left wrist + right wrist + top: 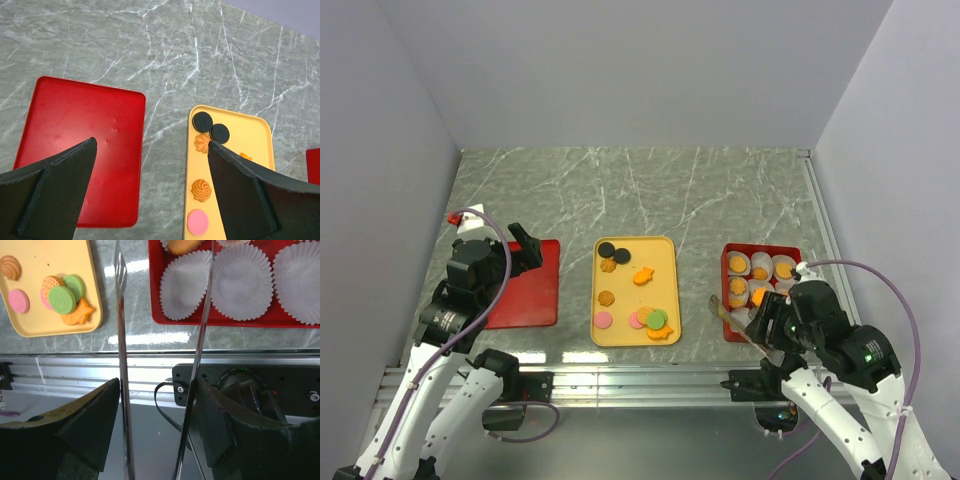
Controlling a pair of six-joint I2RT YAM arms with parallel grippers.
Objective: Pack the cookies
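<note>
- Two grippers are in my views, and I see a cookie in neither.
- My left gripper (pixel 151 145) is spread wide with nothing between its fingers. It hangs over the flat red tray (pixel 75 120) on the left side of the table (pixel 620 190).
- My right gripper (pixel 156 385) is opening around a pair of metal tongs (pixel 121 315), one finger against each blade.
- The tong blades stand apart. One lies over the strip of table between the yellow tray (pixel 665 260) and the red box (pixel 155 290), and the other reaches over the box's near edge.
- Most of the loose cookies (pixel 645 320) lie on the yellow tray in the middle. Two black ones are at the far end, with brown and orange ones down the tray and a pink, green and orange cluster at the near end.
- White paper cups (pixel 242 282) fill the red box on the right, and several of the farther ones hold orange cookies.
- The three cups nearest my right wrist camera show only white paper.
</note>
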